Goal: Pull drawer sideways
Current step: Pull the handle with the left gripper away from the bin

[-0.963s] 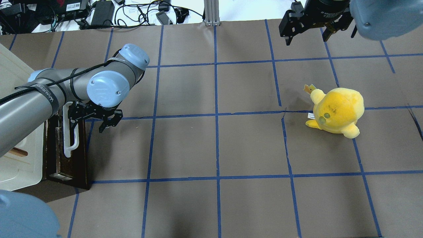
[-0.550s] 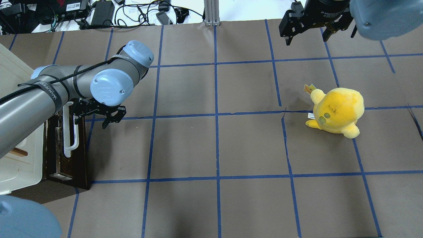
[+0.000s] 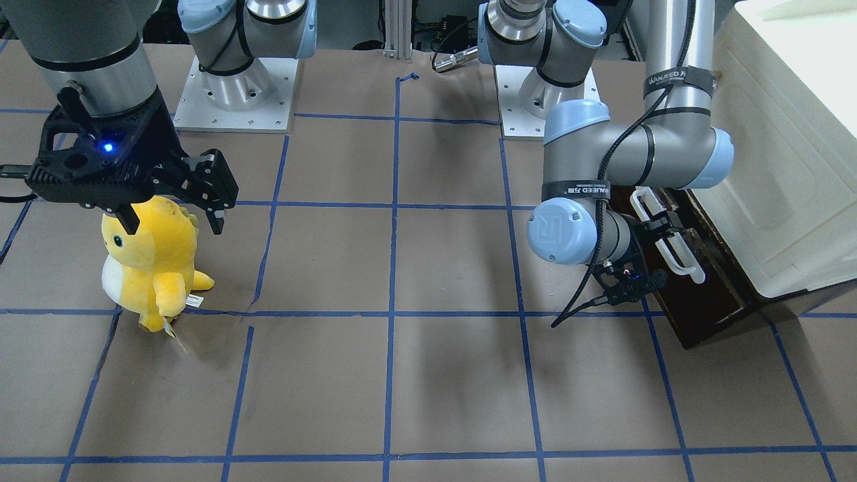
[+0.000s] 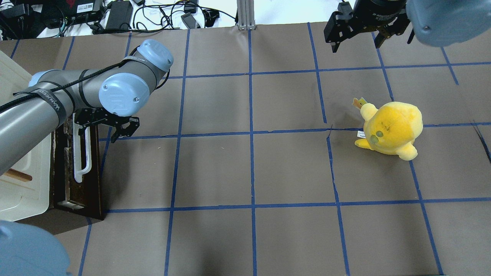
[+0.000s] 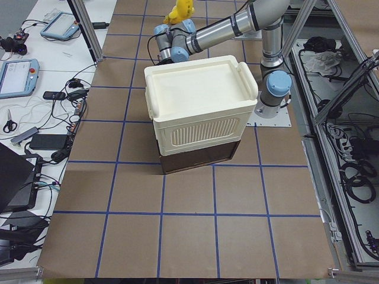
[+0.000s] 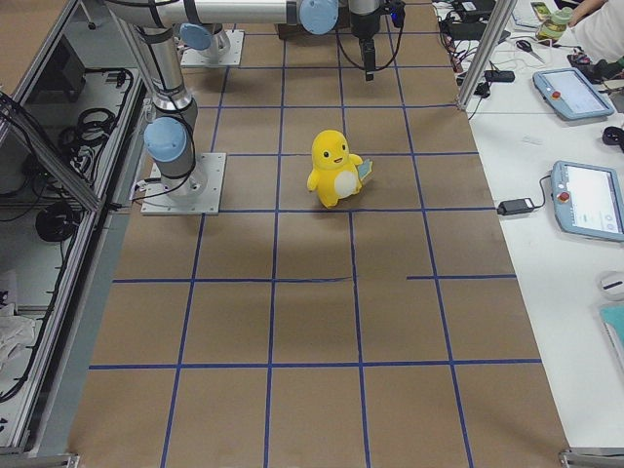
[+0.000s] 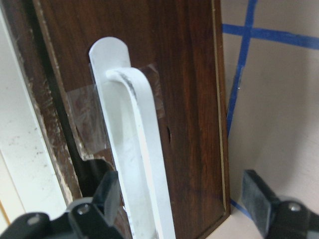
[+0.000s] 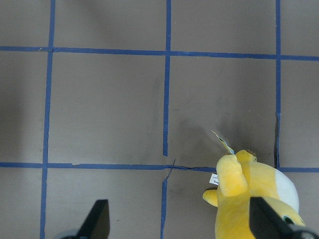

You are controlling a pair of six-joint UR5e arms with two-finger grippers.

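Observation:
The drawer (image 4: 92, 180) has a dark brown front and a long white bar handle (image 4: 83, 153), at the foot of the cream cabinet on the table's left. It also shows in the front-facing view (image 3: 710, 281) and the left wrist view (image 7: 189, 79). My left gripper (image 4: 100, 131) is open at the far end of the handle. In the left wrist view the handle (image 7: 142, 164) runs between the spread fingers (image 7: 259, 196) without touching them. My right gripper (image 4: 356, 40) is open and empty, high above the far right of the table.
The cream-white cabinet (image 4: 23, 188) stands over the drawer at the left edge. A yellow plush toy (image 4: 391, 128) stands on the right half of the table, below my right gripper (image 3: 173, 224). Blue tape lines mark a grid on the brown table.
My left gripper has moved a little along the handle toward the table's far side. The drawer and the right arm have not moved.

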